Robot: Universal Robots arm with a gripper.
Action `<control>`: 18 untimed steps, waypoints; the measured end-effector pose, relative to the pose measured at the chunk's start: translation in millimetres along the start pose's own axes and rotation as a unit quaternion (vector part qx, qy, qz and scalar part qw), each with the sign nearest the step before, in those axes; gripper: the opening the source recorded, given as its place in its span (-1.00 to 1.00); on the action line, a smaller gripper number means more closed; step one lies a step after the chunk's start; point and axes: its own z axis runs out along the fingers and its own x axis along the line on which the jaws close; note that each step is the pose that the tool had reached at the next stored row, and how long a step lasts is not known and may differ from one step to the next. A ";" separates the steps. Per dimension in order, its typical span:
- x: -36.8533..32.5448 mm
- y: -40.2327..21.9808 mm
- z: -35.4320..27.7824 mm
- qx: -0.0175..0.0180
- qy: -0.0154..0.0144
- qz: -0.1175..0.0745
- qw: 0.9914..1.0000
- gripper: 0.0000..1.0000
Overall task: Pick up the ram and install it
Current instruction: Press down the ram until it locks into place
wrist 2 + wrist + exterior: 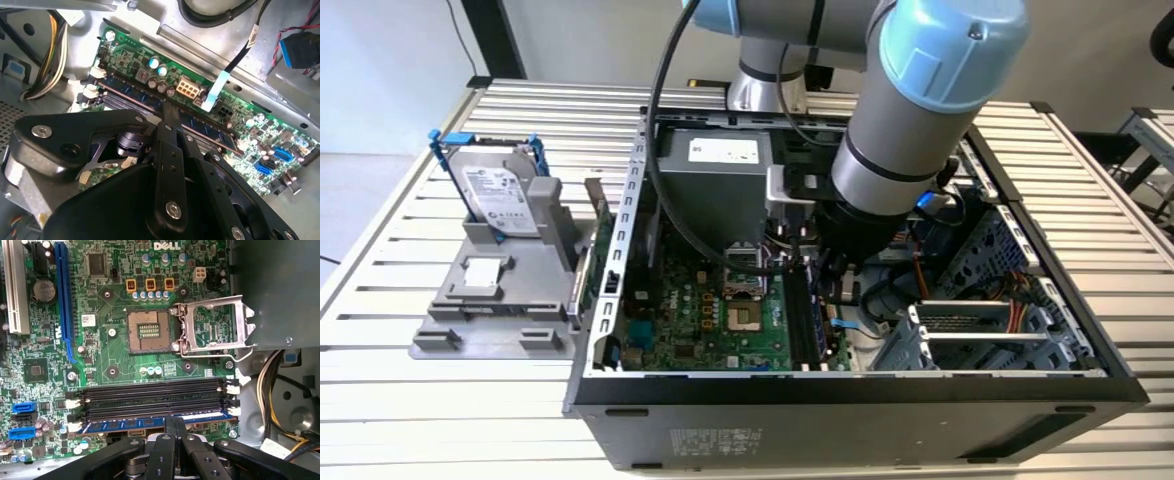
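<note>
While the thin, dark greenish-blue circuit-board stick of ram (150, 423) is seen standing on edge in the memory slot at the outer edge of the bank, the black two-fingered gripper (174, 426) is pressed closed on the middle of its upper edge, as seen in both wrist views. In the second wrist view the same ram (200, 122) runs along its slot with the gripper (169, 111) clamped over it.

The stick may be judged light and stiff yet fragile: its chips and edge contacts would be harmed by bending or twisting, so it is best held by the long upper edge, near the middle, with force directed straight down.

Beside it, three empty black memory slots (155, 397) lie parallel, with white latches (73, 403) at their ends, which must be kept free. An open silver processor socket frame (212, 325) lies beyond them. Bundled yellow and black cables (272, 385) run near one end of the slots. In the exterior view, the dark metal computer case (854, 390) walls in the arm closely, and a silver hard drive in a blue frame (494, 185) stands on a grey holder well apart.
</note>
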 end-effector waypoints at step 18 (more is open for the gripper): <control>1.6 -0.9 -6.5 0.000 0.000 -0.002 1.000 -1.00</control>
